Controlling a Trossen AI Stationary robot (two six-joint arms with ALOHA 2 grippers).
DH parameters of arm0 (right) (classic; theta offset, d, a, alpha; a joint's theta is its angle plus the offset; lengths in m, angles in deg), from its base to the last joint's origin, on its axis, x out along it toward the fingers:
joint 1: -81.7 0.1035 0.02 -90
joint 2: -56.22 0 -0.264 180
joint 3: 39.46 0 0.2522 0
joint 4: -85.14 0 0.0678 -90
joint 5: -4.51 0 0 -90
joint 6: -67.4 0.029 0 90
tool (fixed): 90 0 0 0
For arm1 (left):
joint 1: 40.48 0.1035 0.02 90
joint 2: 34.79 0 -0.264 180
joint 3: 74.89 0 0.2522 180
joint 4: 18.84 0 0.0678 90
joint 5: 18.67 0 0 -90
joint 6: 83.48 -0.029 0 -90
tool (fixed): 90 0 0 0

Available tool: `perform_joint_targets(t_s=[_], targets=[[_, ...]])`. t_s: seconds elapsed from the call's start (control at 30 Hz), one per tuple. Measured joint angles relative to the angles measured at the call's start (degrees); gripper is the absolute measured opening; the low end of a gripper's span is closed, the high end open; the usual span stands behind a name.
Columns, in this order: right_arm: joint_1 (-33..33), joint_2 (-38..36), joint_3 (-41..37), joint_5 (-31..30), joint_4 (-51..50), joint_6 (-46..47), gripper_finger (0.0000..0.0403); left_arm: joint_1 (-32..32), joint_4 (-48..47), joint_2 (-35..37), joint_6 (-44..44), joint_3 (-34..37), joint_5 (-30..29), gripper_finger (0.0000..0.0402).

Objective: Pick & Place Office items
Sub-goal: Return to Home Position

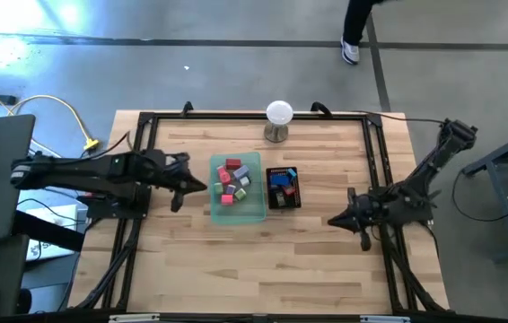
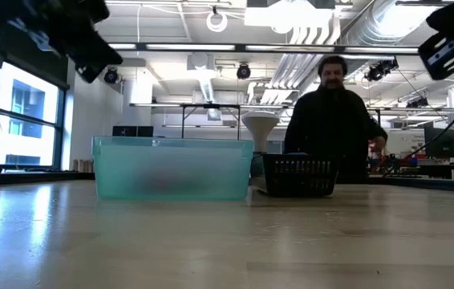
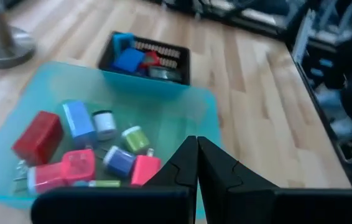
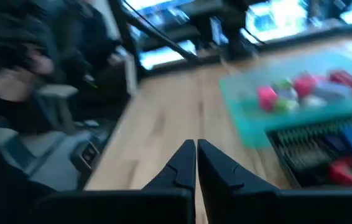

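– Wooden table point(image 1: 236, 269), seen from straight above. Where are the office items?

– All binned, as far as I can see. Most of the office items point(image 1: 234, 179), blocky pieces in pink, red, green and blue, lie loose in the translucent green tray point(image 1: 240, 212) at the table's middle. A few more, blue and red, sit in the black mesh tray point(image 1: 283, 204) just beside it on the right. I see none lying on the bare wood.

– And your grippers?

– My left gripper point(image 1: 202, 187) hangs raised just beside the green tray's left edge. Its fingers are pressed together on nothing and it points toward the tray. It is the nearer arm. My right gripper point(image 1: 333, 220) is well apart from the black tray, toward the table's right side, and is likewise closed and empty.

– Is there room to pull back?

– I judge so. Bare wood lies behind each arm, out to the black frame point(image 1: 218, 115) along the table's edges. A white ball on a metal stand point(image 1: 278, 117) stands at the far edge behind the trays, clear of both arms. A person point(image 2: 331, 112) stands beyond the table.
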Motion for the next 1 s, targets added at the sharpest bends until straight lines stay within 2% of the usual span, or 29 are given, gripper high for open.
perform_joint_targets(t_s=[0.07,0.13,0.37,0.53,0.73,1.0], targets=[[-2.78,-2.16,-4.32,5.02,8.22,-5.60,0.0004,0.08,1.56,3.31,0.20,3.40,-0.51,0.0000],[-5.60,-4.04,-7.14,8.88,12.27,-8.81,0.0004,0.07,1.56,6.33,0.34,5.98,-0.81,0.0000],[-13.36,-8.30,-14.35,15.09,12.76,-7.85,0.0004,-0.08,1.56,16.57,-0.26,12.55,-1.76,0.0000],[-16.17,-8.86,-15.48,15.36,8.65,-3.35,0.0004,-0.08,0.86,23.37,-0.29,16.46,-1.86,0.0000],[-17.98,-9.31,-15.50,17.96,9.00,-3.51,0.0004,-0.08,-6.70,31.10,-1.83,17.12,-1.84,0.0000],[-18.42,-9.39,-15.52,14.24,8.85,-3.67,0.0004,-0.08,-7.64,39.08,-4.84,17.47,1.06,0.0000]])
